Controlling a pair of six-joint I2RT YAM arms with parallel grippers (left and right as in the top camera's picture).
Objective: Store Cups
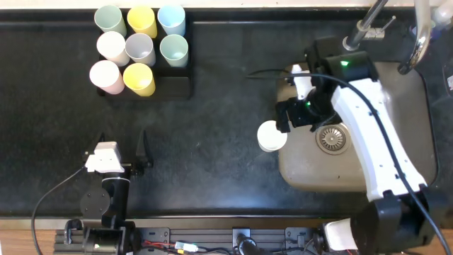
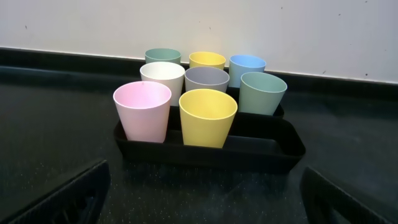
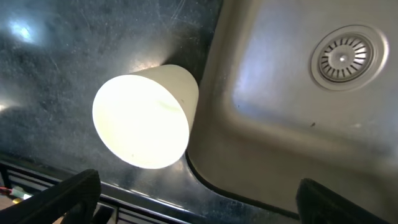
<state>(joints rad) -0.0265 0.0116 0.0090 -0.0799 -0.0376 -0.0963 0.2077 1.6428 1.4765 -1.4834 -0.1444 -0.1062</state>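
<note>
White cup (image 1: 271,136): stood mouth-up on black counter (image 1: 212,142) at sink (image 1: 396,106) edge, well apart from cup tray (image 1: 177,88). Lay directly below right gripper (image 3: 199,208), between wide-spread fingers, vertical axis. Left gripper (image 2: 205,202) much farther, facing tray, also spread open.

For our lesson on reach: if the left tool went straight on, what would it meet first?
Probably the near wall of the black tray, just before the front yellow cup; depth is unclear.

tray (image 1: 175,85) corner free, cups (image 1: 140,49) elsewhere (eight)
</note>
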